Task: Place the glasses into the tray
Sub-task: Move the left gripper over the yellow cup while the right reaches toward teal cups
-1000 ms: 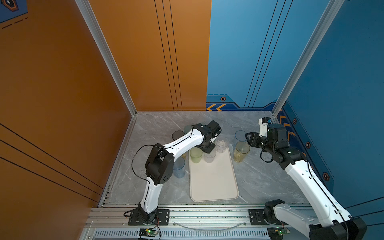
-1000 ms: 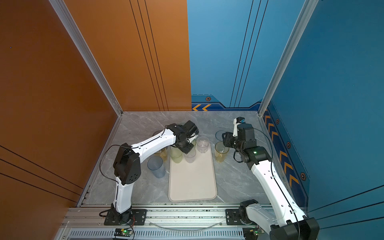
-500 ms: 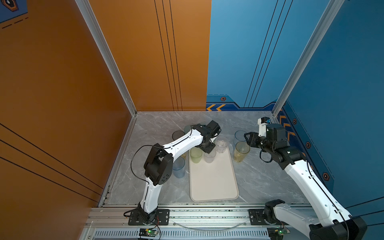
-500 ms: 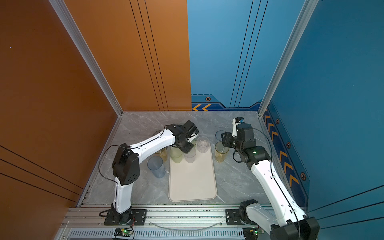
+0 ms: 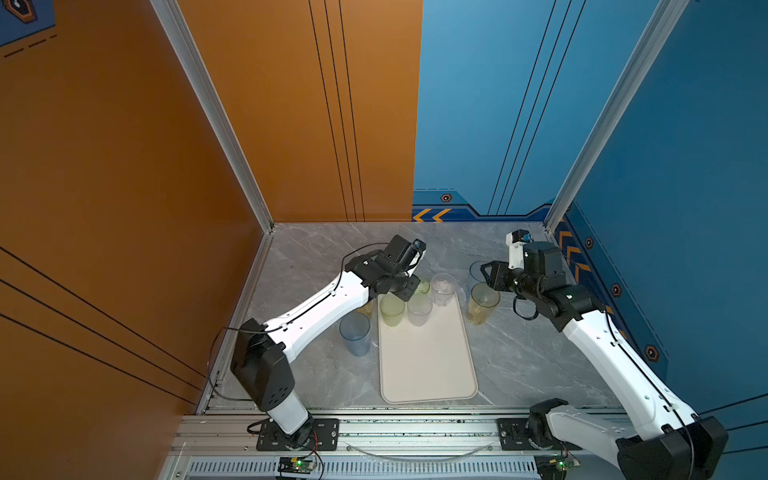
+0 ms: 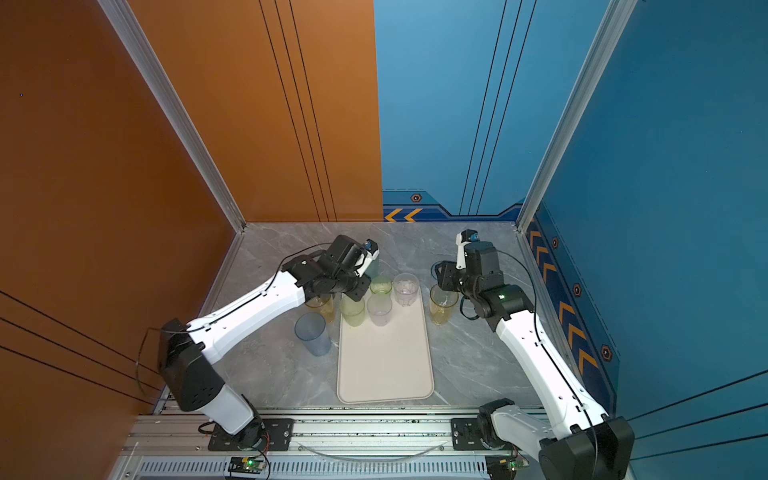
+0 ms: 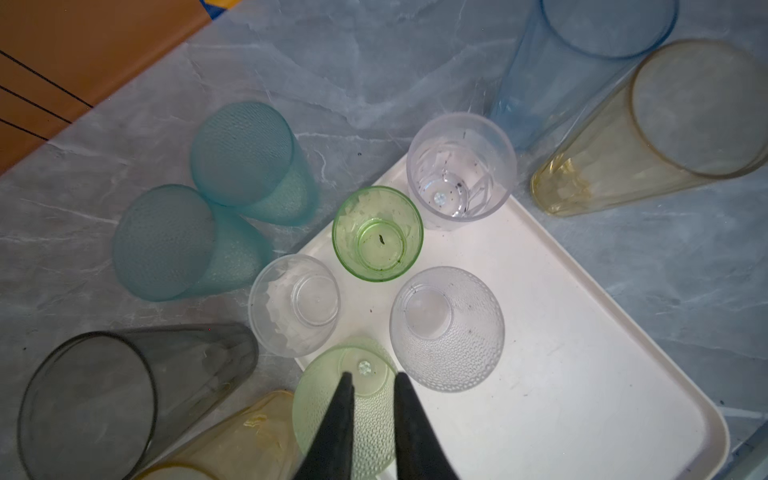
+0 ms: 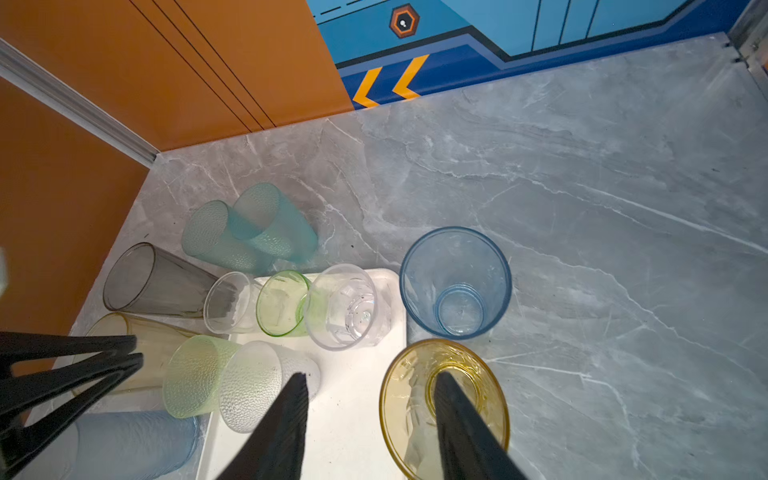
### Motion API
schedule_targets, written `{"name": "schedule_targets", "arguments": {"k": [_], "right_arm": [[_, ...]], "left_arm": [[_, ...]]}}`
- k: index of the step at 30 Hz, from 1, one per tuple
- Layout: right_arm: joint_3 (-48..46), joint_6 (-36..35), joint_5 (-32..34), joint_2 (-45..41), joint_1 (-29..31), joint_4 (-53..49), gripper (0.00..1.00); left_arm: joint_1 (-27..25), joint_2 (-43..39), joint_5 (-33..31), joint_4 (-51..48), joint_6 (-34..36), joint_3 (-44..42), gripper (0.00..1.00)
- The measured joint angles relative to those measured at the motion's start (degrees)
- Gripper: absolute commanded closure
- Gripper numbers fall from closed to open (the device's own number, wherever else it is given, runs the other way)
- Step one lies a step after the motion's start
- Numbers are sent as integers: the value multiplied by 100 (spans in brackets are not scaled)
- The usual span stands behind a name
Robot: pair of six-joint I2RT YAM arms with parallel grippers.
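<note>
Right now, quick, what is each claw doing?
Left gripper: jaws nearly together above the green dimpled glass; grip cannot be told.
Right gripper: open, near the yellow glass, holding nothing.

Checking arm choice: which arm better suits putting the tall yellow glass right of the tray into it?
Right. The right pincer hangs near the yellow glass; the left pincer is across the tray, over a green dimpled glass.

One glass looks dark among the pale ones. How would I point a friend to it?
Find the cream tray. Just off its far left corner, beside a tall yellow glass, stands the smoky grey tumbler. It is the only dark one; the teal pair and clear glass nearby are pale.
</note>
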Motion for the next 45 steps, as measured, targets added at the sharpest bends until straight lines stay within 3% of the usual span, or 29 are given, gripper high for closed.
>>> {"name": "schedule_targets", "arguments": {"k": [5, 14, 29, 45], "right_arm": [[511, -131, 114, 452, 400, -103, 52], [1989, -389, 188, 2004, 1104, -442, 52], [4201, -660, 225, 4411, 1204, -1097, 55], [4903, -684, 247, 5171, 1163, -1478, 61]], "left_arm": [[70, -925, -415, 437, -175, -564, 79], [828, -1987, -717, 695, -570, -1537, 80], [1445, -2319, -566, 713, -730, -2070, 79], [1720, -2380, -400, 743, -730, -2229, 79]]}}
